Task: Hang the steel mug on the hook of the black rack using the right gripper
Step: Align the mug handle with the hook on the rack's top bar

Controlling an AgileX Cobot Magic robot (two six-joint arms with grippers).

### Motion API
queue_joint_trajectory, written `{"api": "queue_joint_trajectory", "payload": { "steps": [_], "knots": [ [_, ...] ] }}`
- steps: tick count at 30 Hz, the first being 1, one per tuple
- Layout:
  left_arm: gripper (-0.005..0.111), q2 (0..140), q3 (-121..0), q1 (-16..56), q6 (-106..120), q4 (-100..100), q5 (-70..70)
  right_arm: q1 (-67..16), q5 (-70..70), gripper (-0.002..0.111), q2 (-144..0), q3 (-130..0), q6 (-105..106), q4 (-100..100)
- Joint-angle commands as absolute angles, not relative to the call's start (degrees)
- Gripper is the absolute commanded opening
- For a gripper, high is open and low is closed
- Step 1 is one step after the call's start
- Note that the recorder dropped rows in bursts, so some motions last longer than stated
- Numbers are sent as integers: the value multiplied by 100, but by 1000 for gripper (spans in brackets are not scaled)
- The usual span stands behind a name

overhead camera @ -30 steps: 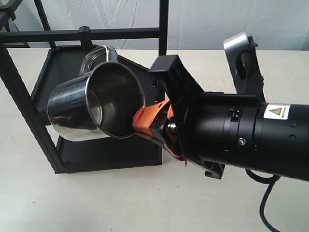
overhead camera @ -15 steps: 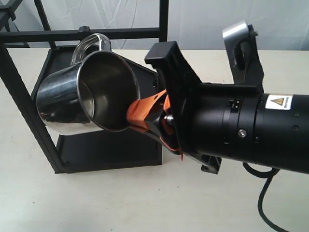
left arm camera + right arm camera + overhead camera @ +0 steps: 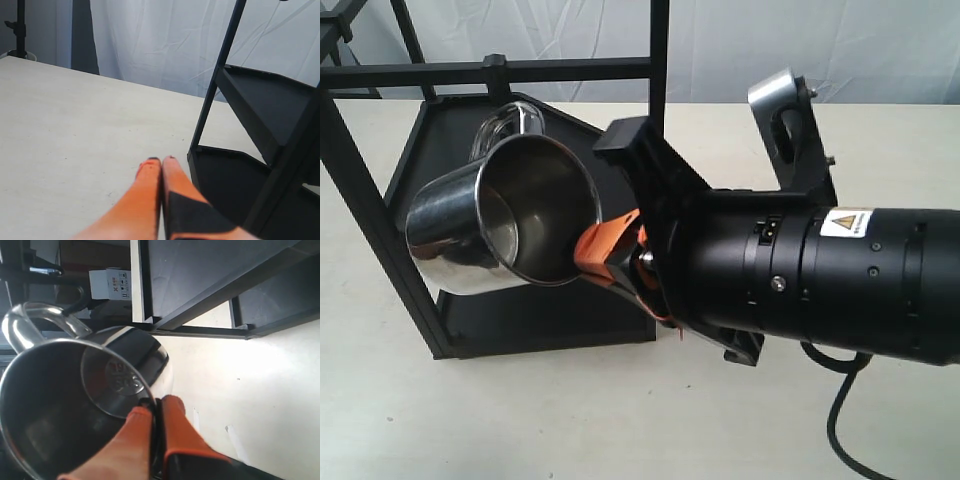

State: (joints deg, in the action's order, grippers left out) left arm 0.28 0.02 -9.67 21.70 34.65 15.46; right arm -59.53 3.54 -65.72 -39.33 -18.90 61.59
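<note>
Pinching the rim of the steel mug [image 3: 505,215], the right pincer [image 3: 610,250] carries it tilted, mouth toward the camera, one orange pad inside the wall and one outside. That's a thin bite on slick metal, so the mug could swivel or slide out if the arm jerks. Its loop handle [image 3: 500,125] sits at the far side, up near the black rack [image 3: 380,215]'s top crossbar [image 3: 570,68], mug body in front of the upper shelf. I can't make out the hook clearly from here, so a misjudged line could knock the handle against the bar and twist the mug loose. Over on the left, the left pincer [image 3: 161,161] is pressed together, empty, well above the desk [image 3: 75,120] beside the rack.
</note>
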Motion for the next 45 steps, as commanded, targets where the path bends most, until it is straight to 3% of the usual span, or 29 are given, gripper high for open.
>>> {"api": "queue_joint_trajectory", "payload": {
  "steps": [1, 45],
  "knots": [
    [2, 0, 0, -967, 2157, 3535, 1488, -5941, 83, -1, -6559, -3972, -1825, 6156],
    [2, 0, 0, -967, 2157, 3535, 1488, -5941, 289, -1, -6959, -3972, -1804, 5379]
  ]
}}
